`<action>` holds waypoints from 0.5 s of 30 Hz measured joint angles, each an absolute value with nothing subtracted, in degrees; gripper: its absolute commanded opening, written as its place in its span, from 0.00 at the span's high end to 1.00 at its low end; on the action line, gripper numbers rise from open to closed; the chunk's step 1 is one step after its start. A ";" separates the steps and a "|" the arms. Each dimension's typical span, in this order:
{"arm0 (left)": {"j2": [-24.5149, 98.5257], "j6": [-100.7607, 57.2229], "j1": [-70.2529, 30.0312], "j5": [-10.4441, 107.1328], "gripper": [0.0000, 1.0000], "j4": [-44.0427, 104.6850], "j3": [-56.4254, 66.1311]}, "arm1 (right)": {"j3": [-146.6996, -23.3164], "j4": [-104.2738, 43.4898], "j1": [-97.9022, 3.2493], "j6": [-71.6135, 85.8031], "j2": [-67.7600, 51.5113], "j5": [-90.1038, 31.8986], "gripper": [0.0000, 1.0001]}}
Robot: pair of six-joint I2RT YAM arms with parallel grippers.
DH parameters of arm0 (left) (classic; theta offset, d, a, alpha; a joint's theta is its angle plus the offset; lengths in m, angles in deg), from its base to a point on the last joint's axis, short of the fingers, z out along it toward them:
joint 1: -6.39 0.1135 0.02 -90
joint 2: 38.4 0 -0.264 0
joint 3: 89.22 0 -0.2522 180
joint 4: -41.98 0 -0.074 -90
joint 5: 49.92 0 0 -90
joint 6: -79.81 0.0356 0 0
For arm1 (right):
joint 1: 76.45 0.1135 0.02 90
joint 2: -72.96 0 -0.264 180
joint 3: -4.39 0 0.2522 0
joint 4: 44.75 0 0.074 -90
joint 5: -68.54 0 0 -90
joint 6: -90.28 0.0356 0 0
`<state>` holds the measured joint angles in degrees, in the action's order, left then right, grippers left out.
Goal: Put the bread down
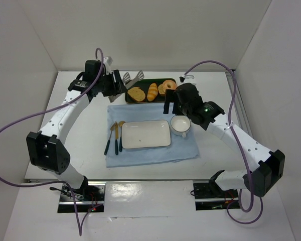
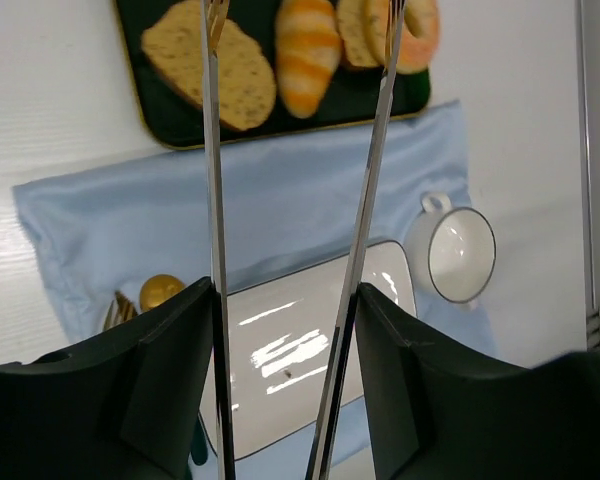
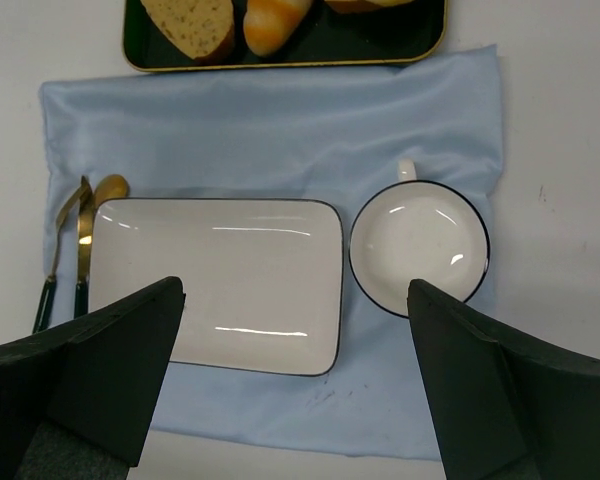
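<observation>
- The small golden-orange striped roll (image 2: 307, 55) is lying on the dark tray (image 2: 165, 125) at the frame's top (nothing placed yet).
- The left hand (image 2: 285, 300) is gripping spread metal tongs (image 2: 216, 180) reaching toward it.
- The right hand (image 3: 295, 300) is hovering wide open, empty.

The top edge of the left wrist view cuts off the bread (image 2: 307, 55), the toast (image 2: 212, 68) and the donut (image 2: 420, 35). The 2 blades of the tongs (image 2: 216, 180) run out of frame there, tips unseen. The right blade crosses the donut. The left tool (image 2: 285, 295) hides most of the cutlery (image 2: 160, 291) and the plate's (image 2: 385, 275) near end behind its dark fingers. In the right wrist view the tray (image 3: 280, 62) is cut at the top, leaving a sliver of donut. The right tool (image 3: 295, 290) covers the cutlery handles' ends and 1 plate corner.
</observation>
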<state>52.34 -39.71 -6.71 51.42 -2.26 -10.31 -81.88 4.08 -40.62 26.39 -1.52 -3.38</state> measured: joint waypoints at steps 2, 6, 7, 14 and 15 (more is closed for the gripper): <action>53.45 -38.48 -8.64 52.49 0.32 -2.39 -11.97 | -80.00 3.67 -40.97 26.39 -0.25 -3.46 0.00; 56.47 -35.69 -12.40 52.12 0.32 -3.84 -15.18 | -76.81 2.64 -42.41 26.98 2.68 -3.79 0.00; 57.26 -35.01 -13.38 51.53 0.32 -4.49 -16.01 | -76.00 2.33 -42.85 27.31 3.55 -3.97 0.00; 61.04 -31.20 -18.15 46.50 0.35 -8.21 -19.07 | -72.16 0.04 -45.30 28.46 6.96 -4.82 0.00; 61.39 -31.03 -18.50 45.73 0.35 -8.64 -19.16 | -71.79 -0.27 -45.67 28.55 7.22 -4.91 0.00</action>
<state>61.39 -31.03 -18.50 45.73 -8.64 -19.16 -71.79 -0.27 -45.67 28.55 7.22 -4.91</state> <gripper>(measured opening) 0.662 0.999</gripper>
